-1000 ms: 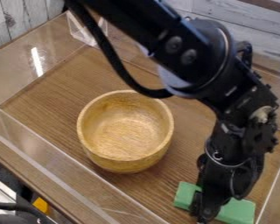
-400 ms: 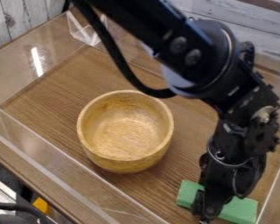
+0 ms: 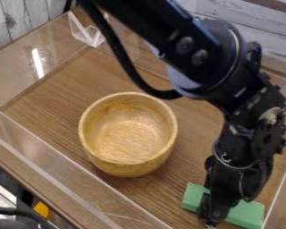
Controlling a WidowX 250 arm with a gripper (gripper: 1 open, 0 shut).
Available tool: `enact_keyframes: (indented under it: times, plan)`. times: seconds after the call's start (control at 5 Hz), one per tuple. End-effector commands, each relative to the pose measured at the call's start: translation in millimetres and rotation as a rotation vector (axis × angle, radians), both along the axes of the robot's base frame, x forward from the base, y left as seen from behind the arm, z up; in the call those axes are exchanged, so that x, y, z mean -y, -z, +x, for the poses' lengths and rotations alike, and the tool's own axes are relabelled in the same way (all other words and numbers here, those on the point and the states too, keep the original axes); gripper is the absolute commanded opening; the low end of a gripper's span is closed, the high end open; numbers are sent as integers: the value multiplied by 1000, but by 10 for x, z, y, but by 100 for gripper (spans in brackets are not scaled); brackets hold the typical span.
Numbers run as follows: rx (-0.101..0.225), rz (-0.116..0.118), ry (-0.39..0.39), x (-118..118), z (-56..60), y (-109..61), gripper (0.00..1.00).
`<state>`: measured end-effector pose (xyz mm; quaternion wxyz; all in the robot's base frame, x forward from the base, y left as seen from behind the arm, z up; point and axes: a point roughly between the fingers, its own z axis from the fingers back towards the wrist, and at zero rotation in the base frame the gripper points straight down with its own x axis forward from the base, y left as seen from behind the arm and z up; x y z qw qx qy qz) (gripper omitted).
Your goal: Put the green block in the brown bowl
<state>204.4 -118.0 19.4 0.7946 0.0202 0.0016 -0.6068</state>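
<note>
Gripper (image 3: 218,211) remains clamped on the green block (image 3: 243,214), slightly shifted beside the brown bowl (image 3: 129,132).

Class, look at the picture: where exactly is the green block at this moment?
The green block lies on the wooden table at the lower right of the camera view, right of the brown bowl and outside it, directly under the gripper, which is shut on it.
</note>
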Motion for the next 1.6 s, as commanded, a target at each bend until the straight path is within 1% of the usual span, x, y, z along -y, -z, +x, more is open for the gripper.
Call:
enact_keyframes:
  times: [0.0,1.4]
  plan:
    - [0,5,-13,-28,29,28,0]
    - [-5,16,-29,-53,56,25,0]
